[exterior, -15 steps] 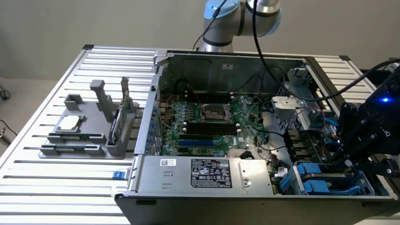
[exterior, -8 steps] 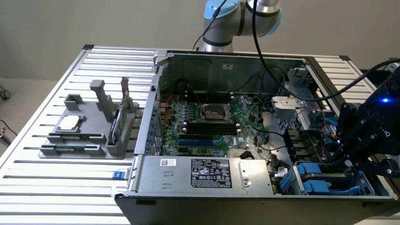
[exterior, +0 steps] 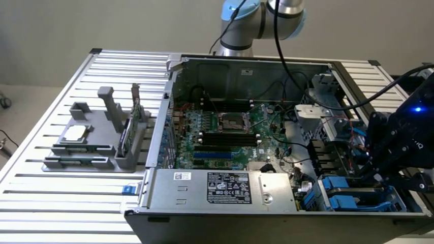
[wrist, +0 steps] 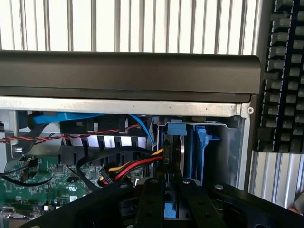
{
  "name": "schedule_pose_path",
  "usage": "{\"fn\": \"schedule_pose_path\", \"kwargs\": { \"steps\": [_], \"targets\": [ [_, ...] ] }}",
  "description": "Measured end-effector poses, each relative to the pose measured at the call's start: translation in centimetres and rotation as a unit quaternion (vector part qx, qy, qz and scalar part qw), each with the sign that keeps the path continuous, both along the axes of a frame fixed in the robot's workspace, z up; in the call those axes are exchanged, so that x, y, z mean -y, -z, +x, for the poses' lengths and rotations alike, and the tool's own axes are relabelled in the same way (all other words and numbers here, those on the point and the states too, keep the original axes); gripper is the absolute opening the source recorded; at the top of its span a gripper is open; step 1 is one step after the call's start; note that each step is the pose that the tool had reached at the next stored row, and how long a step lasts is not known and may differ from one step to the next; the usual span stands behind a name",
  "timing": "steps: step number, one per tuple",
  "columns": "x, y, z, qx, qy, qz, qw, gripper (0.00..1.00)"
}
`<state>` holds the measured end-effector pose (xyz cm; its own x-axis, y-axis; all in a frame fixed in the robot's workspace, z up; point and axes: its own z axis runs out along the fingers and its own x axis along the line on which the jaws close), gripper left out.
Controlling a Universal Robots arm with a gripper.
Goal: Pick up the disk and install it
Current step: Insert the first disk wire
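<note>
**rackmonkey:** Looking for the disk (wrist: 175, 145). Anywhere obvious?

**bench_gnome:** Yep, wrist view. Standing on edge, thin side facing the camera, blue rail cap on its far end. Sitting in the drive bay (wrist: 223, 142) at the corner of the computer case (exterior: 169, 96), just beside another blue carrier (wrist: 202, 142) and right under the case's dark front lip.

**rackmonkey:** And the gripper (wrist: 171, 186)? Spread or clamped?

**bench_gnome:** Fingers (wrist: 151, 202) drawn in close, a sliver of blue peeking between them. Looks like a narrow gap, not a wide-open stance. Hard to say how deep in the bay though.

**rackmonkey:** Anything crowding it?

**bench_gnome:** Bundle of red, yellow and black wires (wrist: 137, 166) running right up beside the disk. Green motherboard (exterior: 224, 127) further in. Black keyboard (wrist: 285, 71) outside the case on the slatted table (exterior: 40, 203).

**rackmonkey:** Exterior view?

**bench_gnome:** Gripper hanging over the bay corner at the exterior view's right, near the power supply (exterior: 227, 187). Grey holder (exterior: 88, 155) well apart on the exterior view's left, with the processor chip (exterior: 74, 133) lying on it and the memory stick (exterior: 126, 133) standing in it.
</note>
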<state>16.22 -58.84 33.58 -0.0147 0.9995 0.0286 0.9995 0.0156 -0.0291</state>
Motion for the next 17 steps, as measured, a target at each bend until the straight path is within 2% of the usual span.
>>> {"fn": "schedule_pose_path", "kwargs": {
  "steps": [15,17],
  "targets": [
    [0.0,0.35,0.0,-0.0001,0.0,0.0,1.0,0.17],
    [0.01,0.42,0.0,-0.0001,0.0,0.0008,1.0,0.18]
  ]
}}
